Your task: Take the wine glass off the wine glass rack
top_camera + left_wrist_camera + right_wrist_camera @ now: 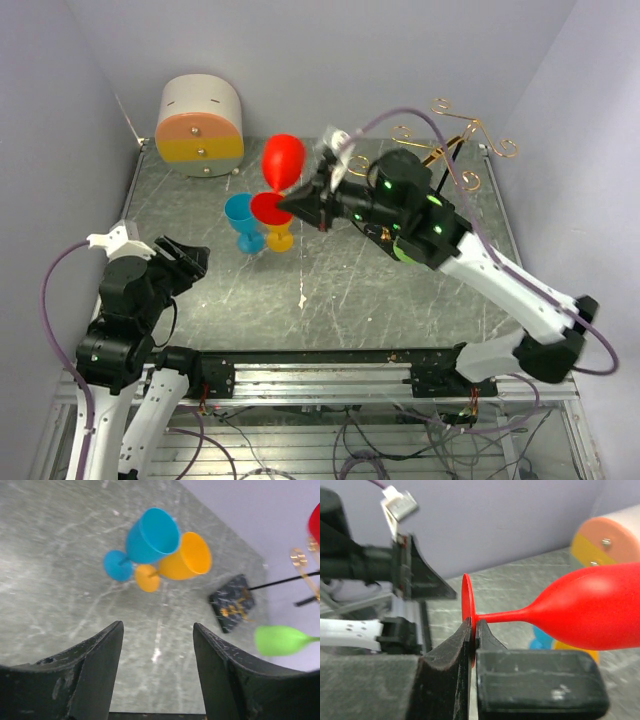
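Collision was judged possible from above: the red wine glass [283,158] was held clear of the wine glass rack [455,150] by the right gripper [292,204], close by the blue cup [240,213] and orange cup [281,240]. At the left wrist, the left gripper [157,627] was seen spread. At the right wrist, only the glass's thin glossy foot [466,595] was pinched; slipping was feared.

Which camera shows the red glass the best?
The right wrist view. The red glass fills it sideways: bowl, stem and foot, with the foot pinched in the right gripper. The top view shows it small. The left wrist view catches only a red sliver at its edge.
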Controlling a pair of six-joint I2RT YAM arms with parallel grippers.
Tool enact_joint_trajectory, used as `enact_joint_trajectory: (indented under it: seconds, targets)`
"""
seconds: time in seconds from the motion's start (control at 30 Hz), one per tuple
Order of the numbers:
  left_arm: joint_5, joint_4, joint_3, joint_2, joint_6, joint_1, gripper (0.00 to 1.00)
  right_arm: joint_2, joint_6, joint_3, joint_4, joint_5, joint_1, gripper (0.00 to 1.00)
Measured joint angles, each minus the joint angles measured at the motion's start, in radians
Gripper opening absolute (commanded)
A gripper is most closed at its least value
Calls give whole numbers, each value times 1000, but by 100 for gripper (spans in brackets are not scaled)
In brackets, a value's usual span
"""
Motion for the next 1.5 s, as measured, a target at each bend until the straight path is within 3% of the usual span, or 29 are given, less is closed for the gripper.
enact_joint_trajectory:
  seconds: [0.07, 0.2, 0.43, 0.67, 1.1, 1.5]
  targets:
    - [58, -2, 28, 0, -60, 0, 77, -113, -77, -116, 11, 100, 42, 0]
    - [166, -1, 89, 0, -177, 0, 78, -229, -175, -248, 39, 278, 76, 0]
    - [386, 37, 79, 5, -375, 0, 78, -210, -327, -409, 87, 587, 314, 0]
    - [507, 94, -7, -18, -524, 0, 79, -181, -470, -551, 221, 829, 457, 0]
    - [603, 206, -108, -48, -687, 0, 75, -53, -722, -585, 547, 1010, 628, 0]
    - [654, 291, -196, -79, -740, 0, 53, 20, -897, -624, 717, 1084, 679, 0]
